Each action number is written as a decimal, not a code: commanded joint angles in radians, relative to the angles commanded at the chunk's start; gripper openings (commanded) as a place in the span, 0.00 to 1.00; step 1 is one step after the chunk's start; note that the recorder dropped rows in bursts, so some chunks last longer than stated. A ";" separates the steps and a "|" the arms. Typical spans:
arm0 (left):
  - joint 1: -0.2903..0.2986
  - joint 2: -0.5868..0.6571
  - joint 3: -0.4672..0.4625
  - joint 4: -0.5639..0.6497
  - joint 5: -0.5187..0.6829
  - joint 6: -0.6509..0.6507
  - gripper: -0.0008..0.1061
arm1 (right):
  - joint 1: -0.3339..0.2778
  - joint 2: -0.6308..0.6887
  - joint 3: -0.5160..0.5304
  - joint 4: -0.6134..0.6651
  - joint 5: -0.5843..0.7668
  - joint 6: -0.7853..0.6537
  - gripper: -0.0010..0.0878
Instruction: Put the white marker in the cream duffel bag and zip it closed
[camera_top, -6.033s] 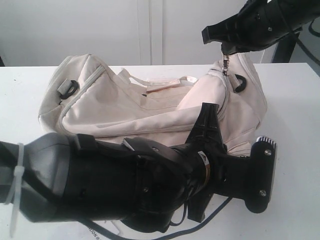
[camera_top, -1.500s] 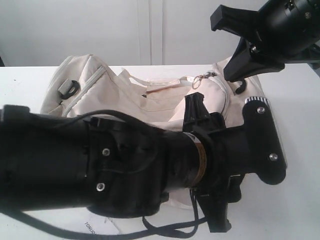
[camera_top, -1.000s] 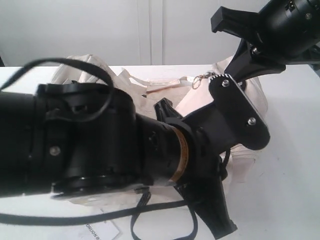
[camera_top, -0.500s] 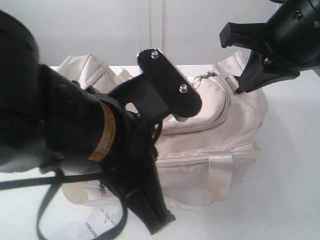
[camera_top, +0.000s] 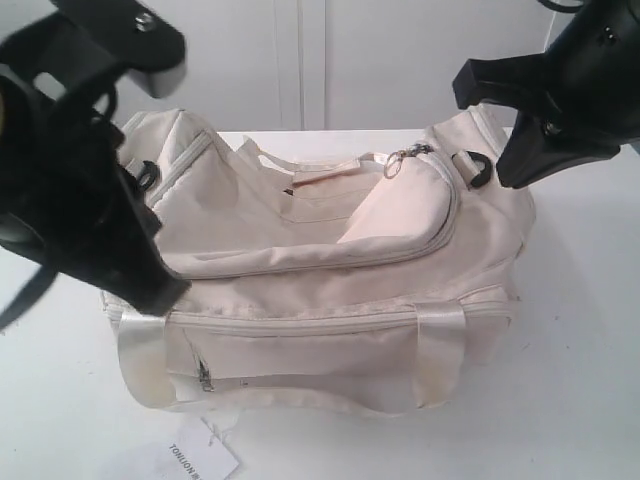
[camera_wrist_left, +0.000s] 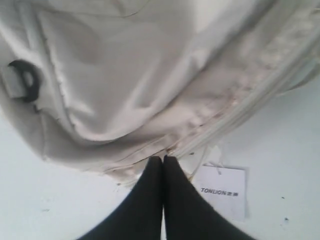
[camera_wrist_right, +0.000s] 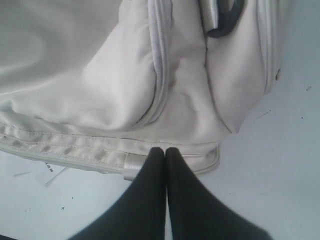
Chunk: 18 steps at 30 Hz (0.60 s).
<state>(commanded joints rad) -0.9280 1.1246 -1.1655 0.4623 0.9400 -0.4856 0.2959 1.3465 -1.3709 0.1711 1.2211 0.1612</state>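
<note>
Cream fabric duffel bag with shiny straps fills the frame's centre; its curved flap lies down, metal zip pull at upper right; I see no slim white marker, presumably inside; left gripper and right gripper are clenched, empty; the task looks nearly done.

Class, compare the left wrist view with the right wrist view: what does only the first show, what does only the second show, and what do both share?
Only the left wrist view: the left gripper, shut, and the paper tag with its print readable. Only the right wrist view: the right gripper, shut, fingertips pressed together. Both: the cream duffel bag, a black ring on it in each, and the white table.
</note>
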 joint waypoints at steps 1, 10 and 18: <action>0.031 -0.002 0.000 -0.020 0.000 0.023 0.01 | 0.000 0.000 0.002 -0.007 0.000 0.000 0.01; 0.322 -0.002 0.000 -0.244 0.000 0.222 0.01 | 0.000 -0.006 0.100 -0.055 0.000 0.000 0.01; 0.540 -0.002 0.000 -0.419 0.006 0.386 0.01 | -0.006 -0.029 0.140 -0.060 -0.007 0.000 0.01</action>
<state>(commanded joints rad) -0.3882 1.1228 -1.1655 0.0437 0.9465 -0.0997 0.2898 1.3176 -1.2309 0.1116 1.2138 0.1612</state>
